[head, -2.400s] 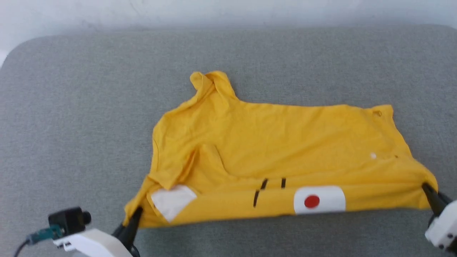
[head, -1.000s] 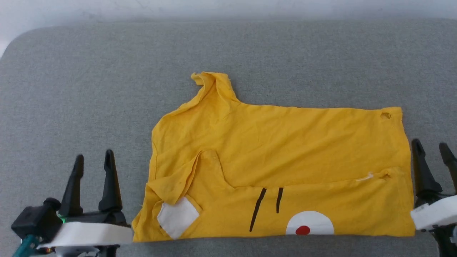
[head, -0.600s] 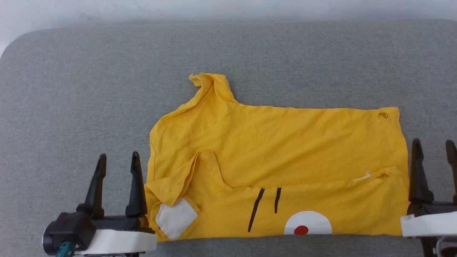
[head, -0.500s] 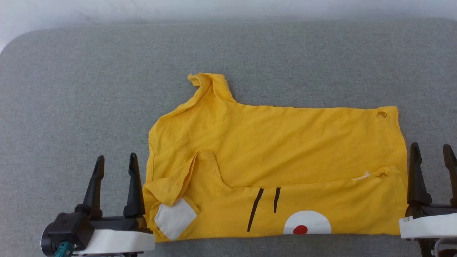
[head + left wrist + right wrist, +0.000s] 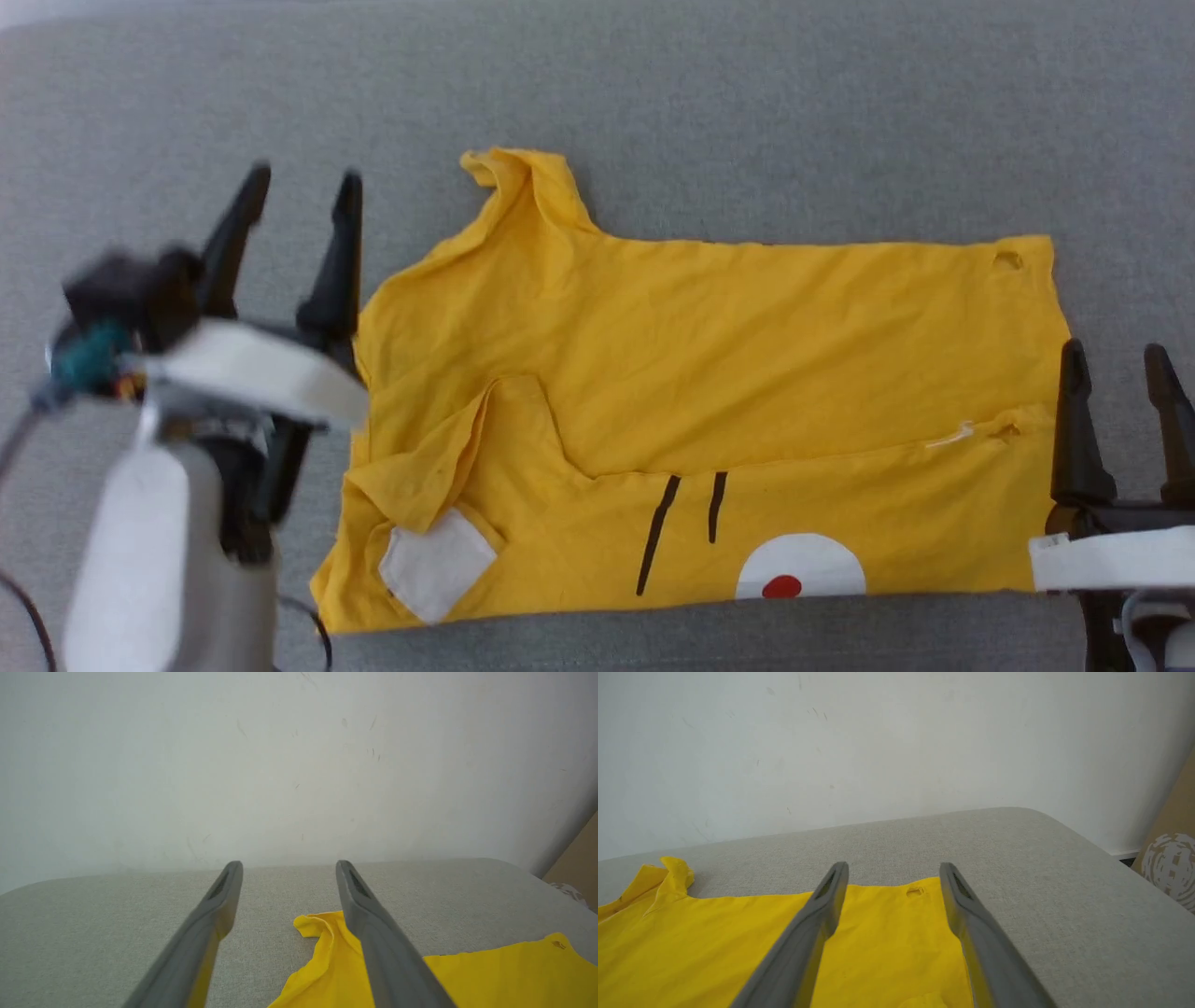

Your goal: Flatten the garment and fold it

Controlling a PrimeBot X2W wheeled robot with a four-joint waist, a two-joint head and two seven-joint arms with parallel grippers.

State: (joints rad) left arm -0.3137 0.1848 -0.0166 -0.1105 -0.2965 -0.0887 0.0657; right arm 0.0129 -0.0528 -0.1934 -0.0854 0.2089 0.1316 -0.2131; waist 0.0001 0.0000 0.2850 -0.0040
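Observation:
The yellow garment [image 5: 709, 373] lies spread on the grey surface [image 5: 653, 93], its near strip folded over to show black stripes and a white patch with a red dot. One sleeve [image 5: 513, 182] sticks out at the far left. My left gripper [image 5: 301, 177] hangs open and raised beside the garment's left edge, with nothing between its fingers. At the right edge my right gripper [image 5: 1116, 353] stands open and holds nothing. The sleeve [image 5: 322, 947] shows beside the left fingers [image 5: 373, 938] in the left wrist view. The garment's far right corner [image 5: 896, 924] lies ahead of the right gripper [image 5: 893, 865].
A white wall [image 5: 299, 765] rises behind the grey surface's far edge [image 5: 924, 826]. A cardboard box [image 5: 1171, 858] stands past the right end. Bare grey fabric stretches left of and beyond the garment.
My left arm has risen and moved away from me along the garment's left edge. The right gripper has moved a little. The camera has tilted down, shifting the whole picture.

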